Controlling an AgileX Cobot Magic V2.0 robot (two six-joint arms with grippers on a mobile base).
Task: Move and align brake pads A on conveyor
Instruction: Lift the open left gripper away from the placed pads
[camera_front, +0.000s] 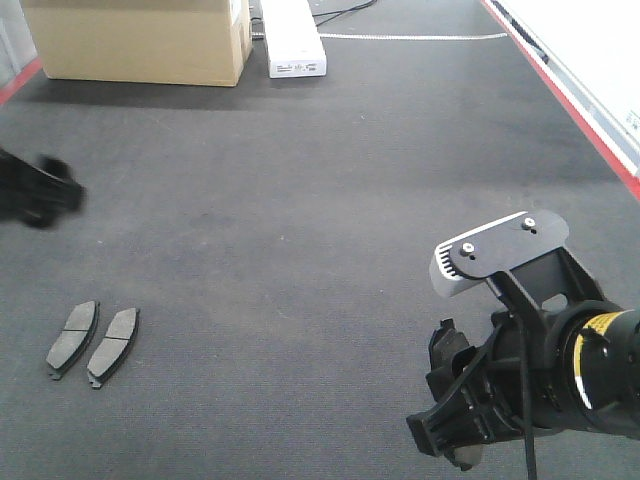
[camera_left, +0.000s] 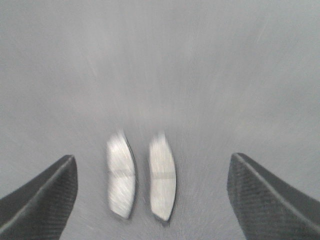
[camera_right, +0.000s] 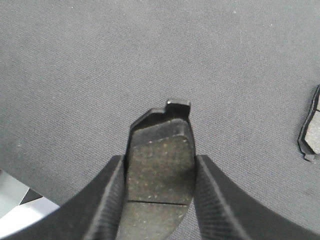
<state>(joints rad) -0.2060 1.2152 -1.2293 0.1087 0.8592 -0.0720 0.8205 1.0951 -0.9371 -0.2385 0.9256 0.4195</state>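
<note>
Two brake pads (camera_front: 93, 343) lie flat on the grey conveyor (camera_front: 320, 200), in the lower left of the front view. They sit side by side, close together, both tilted the same way. Each has a thin line across its middle.

In the left wrist view the same two pads show pale and blurry in the lower middle of the frame. The left gripper (camera_left: 152, 200) has its fingers (camera_left: 45, 200) spread wide, one at the lower left corner and one at the lower right corner. The pads sit between them, and the fingers do not touch them. In the front view this arm is only a dark blur at the left edge.

The right gripper (camera_right: 160, 200) is in the lower right of the front view. In the right wrist view its fingers (camera_right: 107, 205) press on both sides of a third pad (camera_right: 159, 170), gripping it tight. That pad points up in the frame and has a small tab at its top. A fourth pad (camera_right: 312, 135) peeks in at the right edge of that view, lying on the belt.

At the top left of the front view stands a cardboard box (camera_front: 140, 35). A white box (camera_front: 293, 40) lies just beside it. A red frame (camera_front: 560, 90) runs along the belt's right edge.
</note>
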